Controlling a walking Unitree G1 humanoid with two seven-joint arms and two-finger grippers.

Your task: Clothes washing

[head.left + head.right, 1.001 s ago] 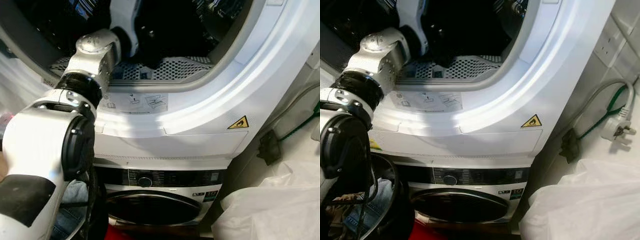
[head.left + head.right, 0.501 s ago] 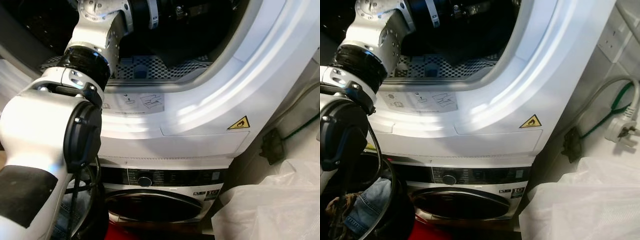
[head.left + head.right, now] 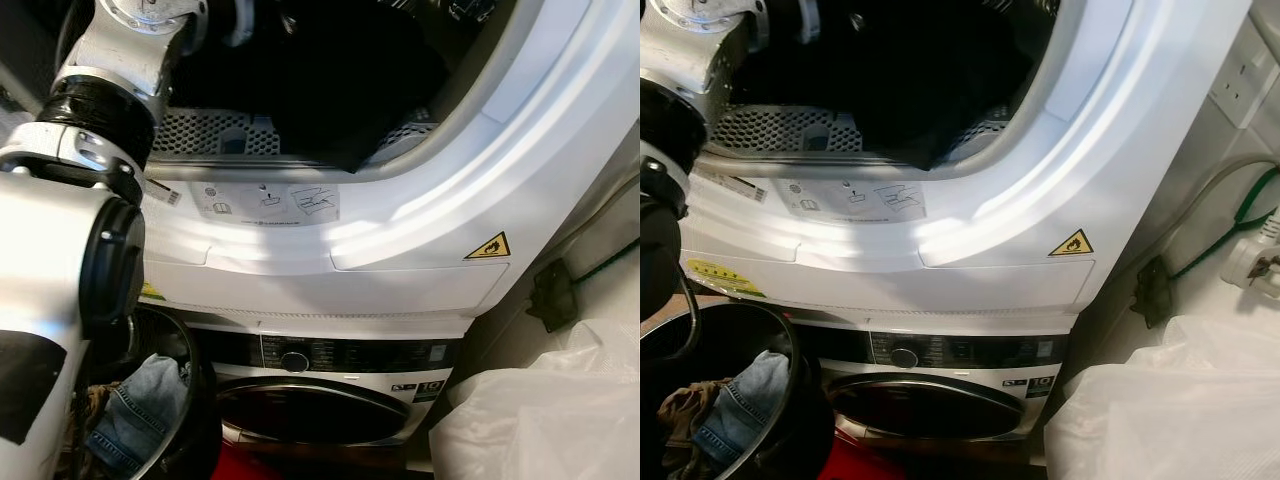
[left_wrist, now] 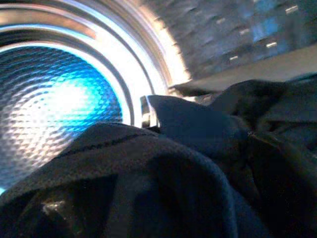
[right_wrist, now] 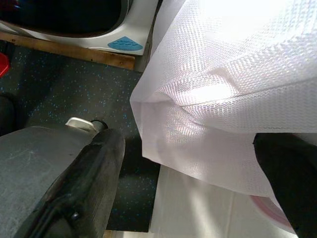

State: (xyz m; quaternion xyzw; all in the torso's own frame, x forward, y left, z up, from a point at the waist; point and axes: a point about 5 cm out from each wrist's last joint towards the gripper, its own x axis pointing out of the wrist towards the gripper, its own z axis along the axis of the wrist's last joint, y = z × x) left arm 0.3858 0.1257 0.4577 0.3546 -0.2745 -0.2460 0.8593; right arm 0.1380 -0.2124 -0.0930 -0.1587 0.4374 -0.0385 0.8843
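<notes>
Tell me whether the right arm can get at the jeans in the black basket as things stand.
Probably not directly. The jeans lie in the black basket on the robot's left, below the left arm. The right gripper hangs low, open, beside the white sheet on the far side, so it would have to cross over.

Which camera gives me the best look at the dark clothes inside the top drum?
Left wrist view: the dark clothes lie close up against the lit drum wall. Both eye views show them as a black mass in the opening.

Dark clothes (image 4: 163, 183) piled in the upper machine's steel drum (image 4: 54, 94), spilling over its rim. Blue jeans (image 3: 140, 410) crumpled in a black basket (image 3: 790, 400) beside the lower washer (image 3: 330, 400).
</notes>
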